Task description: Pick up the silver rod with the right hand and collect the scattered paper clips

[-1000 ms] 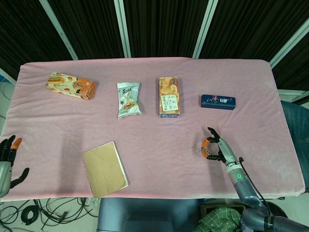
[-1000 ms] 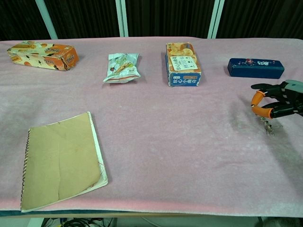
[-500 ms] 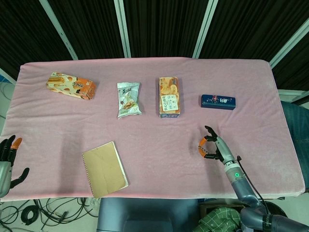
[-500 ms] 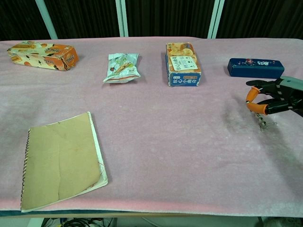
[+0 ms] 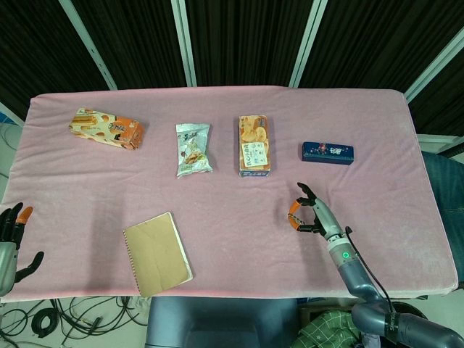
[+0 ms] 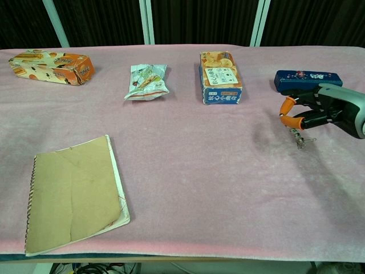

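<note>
the brown notebook (image 6: 73, 193) lies nearest, at the lower left of the chest view. the left hand (image 5: 13, 230) sits at the lower left edge of the head view, off the pink cloth (image 5: 232, 239), fingers apart, holding nothing.

at the right of the chest view the right hand (image 6: 311, 112) hangs over the cloth. its orange fingertips (image 6: 287, 105) pinch something thin, and a small bunch of paper clips (image 6: 298, 138) dangles just under them. the silver rod itself is too small to make out. compared with a second ago, the hand and the clips are further left in both views.

further back, left to right, lie an orange box (image 6: 52, 65), a snack bag (image 6: 147, 80), a cracker box (image 6: 220, 77) and a dark blue case (image 6: 307, 81).
</note>
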You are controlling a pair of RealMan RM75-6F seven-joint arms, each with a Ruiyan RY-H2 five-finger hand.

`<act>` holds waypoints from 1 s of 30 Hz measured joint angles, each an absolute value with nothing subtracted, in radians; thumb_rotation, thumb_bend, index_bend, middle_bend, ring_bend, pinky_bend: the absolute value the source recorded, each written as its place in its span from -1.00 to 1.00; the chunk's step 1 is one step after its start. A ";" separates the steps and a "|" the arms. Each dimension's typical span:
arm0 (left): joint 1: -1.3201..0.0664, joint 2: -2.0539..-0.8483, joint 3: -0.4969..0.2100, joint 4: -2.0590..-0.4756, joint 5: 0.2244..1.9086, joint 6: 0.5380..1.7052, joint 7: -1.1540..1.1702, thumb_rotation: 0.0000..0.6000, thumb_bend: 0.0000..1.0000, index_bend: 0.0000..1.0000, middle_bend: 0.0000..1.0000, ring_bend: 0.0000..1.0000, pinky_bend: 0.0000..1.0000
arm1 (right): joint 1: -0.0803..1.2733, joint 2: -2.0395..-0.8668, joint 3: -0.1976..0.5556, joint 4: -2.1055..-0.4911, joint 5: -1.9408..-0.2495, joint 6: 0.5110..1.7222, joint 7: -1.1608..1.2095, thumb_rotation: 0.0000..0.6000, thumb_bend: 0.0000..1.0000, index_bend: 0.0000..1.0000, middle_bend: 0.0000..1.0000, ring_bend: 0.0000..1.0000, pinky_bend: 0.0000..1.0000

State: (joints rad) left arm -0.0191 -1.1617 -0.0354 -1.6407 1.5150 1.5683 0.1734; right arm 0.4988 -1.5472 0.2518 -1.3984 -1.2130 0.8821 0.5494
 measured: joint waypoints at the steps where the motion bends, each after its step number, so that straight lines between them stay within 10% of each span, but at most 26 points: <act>1: -0.019 -1.162 -0.035 -1.641 1.515 1.568 0.173 1.00 -0.45 -0.97 -1.00 -1.00 -1.00 | 0.502 -1.549 0.254 -1.398 -1.211 0.881 0.546 1.00 -0.23 0.21 -1.00 -0.94 -0.58; 30: -0.020 -1.158 -0.035 -1.644 1.513 1.565 0.169 1.00 -0.45 -0.97 -1.00 -1.00 -1.00 | 0.574 -1.655 0.211 -1.305 -1.236 0.890 0.319 1.00 -0.23 0.21 -1.00 -0.94 -0.60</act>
